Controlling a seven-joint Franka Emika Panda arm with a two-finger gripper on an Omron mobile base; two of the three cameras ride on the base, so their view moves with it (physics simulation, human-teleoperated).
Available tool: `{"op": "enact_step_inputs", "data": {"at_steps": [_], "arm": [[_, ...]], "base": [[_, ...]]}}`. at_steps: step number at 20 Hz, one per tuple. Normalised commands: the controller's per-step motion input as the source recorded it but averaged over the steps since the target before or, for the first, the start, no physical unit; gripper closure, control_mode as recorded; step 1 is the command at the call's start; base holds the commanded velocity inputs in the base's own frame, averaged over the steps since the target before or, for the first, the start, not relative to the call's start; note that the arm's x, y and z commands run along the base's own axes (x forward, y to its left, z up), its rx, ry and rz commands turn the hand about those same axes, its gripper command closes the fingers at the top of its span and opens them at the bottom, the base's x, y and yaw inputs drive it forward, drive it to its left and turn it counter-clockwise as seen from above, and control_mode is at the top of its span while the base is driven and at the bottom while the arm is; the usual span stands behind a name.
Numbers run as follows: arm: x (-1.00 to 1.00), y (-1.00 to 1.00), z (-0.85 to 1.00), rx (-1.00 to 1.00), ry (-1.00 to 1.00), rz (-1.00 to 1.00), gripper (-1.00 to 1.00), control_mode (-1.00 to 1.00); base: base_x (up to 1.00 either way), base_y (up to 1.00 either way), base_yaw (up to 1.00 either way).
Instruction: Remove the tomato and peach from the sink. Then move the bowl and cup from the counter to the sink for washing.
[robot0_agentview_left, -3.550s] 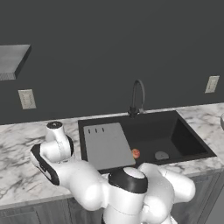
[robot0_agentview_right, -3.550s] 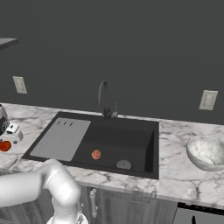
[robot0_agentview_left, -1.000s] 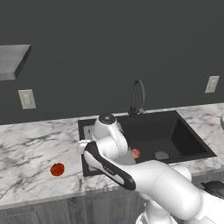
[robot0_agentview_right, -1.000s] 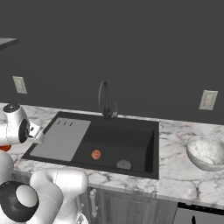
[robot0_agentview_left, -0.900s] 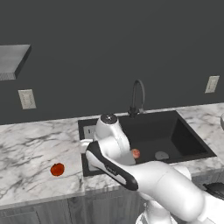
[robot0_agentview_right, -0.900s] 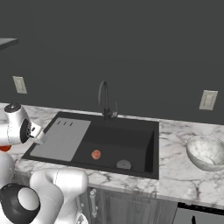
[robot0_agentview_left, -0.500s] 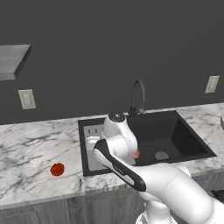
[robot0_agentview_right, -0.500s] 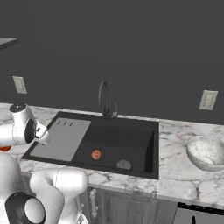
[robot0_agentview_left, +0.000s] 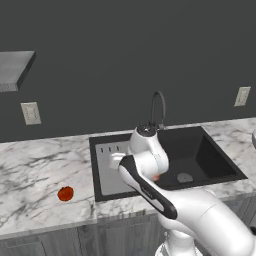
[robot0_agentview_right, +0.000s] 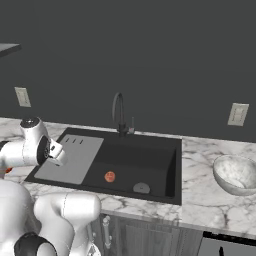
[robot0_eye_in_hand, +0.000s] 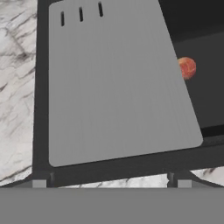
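Above the sink's grey panel (robot0_eye_in_hand: 113, 83), our pincer (robot0_eye_in_hand: 111, 183) hangs wide open and empty. At two o'clock in the hand view, the peach (robot0_eye_in_hand: 187, 68) rests on the sink (robot0_agentview_right: 150, 165) floor: we judge it light, soft, prone to rolling, best pinched across its middle.

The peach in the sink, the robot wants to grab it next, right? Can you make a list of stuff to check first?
1. Tomato already out on the counter: ok.
2. Peach on the sink floor, nothing on top of it: ok.
3. Pincer open and empty: ok.
4. Pincer above the peach: not ok, it hangs over the grey panel.
5. Bowl waiting on the counter: ok.
6. Cup's spot: cannot tell.
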Motion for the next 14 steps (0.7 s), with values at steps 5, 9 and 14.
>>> {"op": "enact_step_inputs", "data": {"at_steps": [5,9,14], "arm": [[0.0,-0.35,0.02,0.0,0.0,0.0,-1.0,-1.0],[0.0,-0.35,0.02,0.0,0.0,0.0,-1.0,-1.0],[0.0,-0.35,0.02,0.0,0.0,0.0,-1.0,-1.0]], "base": [[0.0,0.0,0.0],[0.0,0.0,0.0],[0.0,0.0,0.0]]}}
